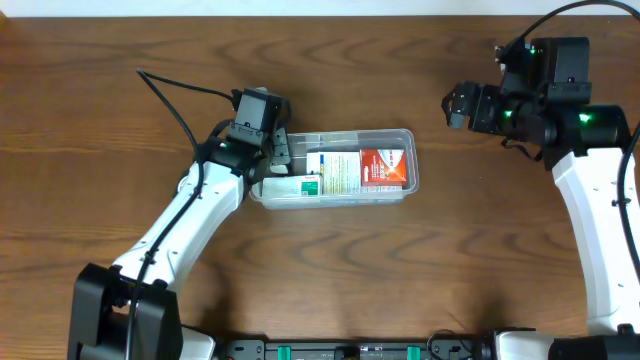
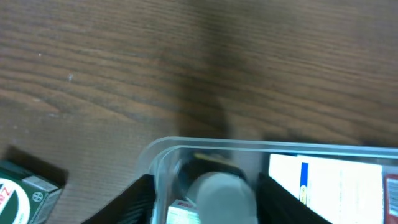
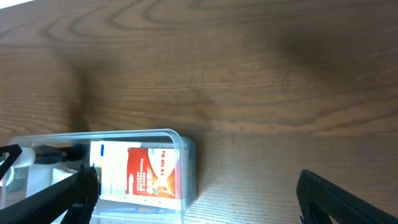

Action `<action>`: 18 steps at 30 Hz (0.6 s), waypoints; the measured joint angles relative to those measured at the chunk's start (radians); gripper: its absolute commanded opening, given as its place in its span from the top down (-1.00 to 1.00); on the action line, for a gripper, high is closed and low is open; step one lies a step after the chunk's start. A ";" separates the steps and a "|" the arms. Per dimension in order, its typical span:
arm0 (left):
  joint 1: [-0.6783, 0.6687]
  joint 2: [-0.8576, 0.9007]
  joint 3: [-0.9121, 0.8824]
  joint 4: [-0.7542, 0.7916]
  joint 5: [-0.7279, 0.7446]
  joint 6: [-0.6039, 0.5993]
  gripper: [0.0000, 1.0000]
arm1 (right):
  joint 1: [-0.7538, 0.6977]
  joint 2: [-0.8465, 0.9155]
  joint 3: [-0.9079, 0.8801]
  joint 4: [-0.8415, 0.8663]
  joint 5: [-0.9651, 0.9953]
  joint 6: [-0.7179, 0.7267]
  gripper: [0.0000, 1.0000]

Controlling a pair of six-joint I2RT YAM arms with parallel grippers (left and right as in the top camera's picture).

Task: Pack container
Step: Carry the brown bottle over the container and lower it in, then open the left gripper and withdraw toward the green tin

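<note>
Clear, round-cornered plastic container [image 1: 360, 132] sitting mid-bench, glossy printed cartons [image 1: 383, 168] lying inside, your left gripper [image 2: 205, 186] hanging at its left end, jaws gaping around a white cap [image 2: 230, 199], your right gripper [image 3: 198, 180] hovering wide open, empty, toward the far right corner.

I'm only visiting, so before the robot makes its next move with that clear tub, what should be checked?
1. Container sits flat on the table: ok.
2. Left gripper is at the tub's end, its jaws apart around a white rounded item: ok.
3. That item is resting inside and not pinched: cannot tell.
4. Right gripper is open, empty and away from the tub: ok.
5. Red box and its neighbours lie below the rim: cannot tell.
</note>
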 measured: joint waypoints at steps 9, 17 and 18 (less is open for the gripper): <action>0.002 -0.248 0.001 -0.122 0.022 -0.018 -0.36 | 0.000 0.000 0.000 0.000 0.000 0.000 -0.98; 0.190 -0.426 0.018 -0.440 -0.072 -0.024 -0.41 | 0.000 0.000 0.000 0.000 0.000 0.000 -0.98; 0.221 -0.415 0.017 -0.460 -0.077 -0.024 -0.41 | 0.000 0.000 0.000 0.000 0.000 0.000 -0.99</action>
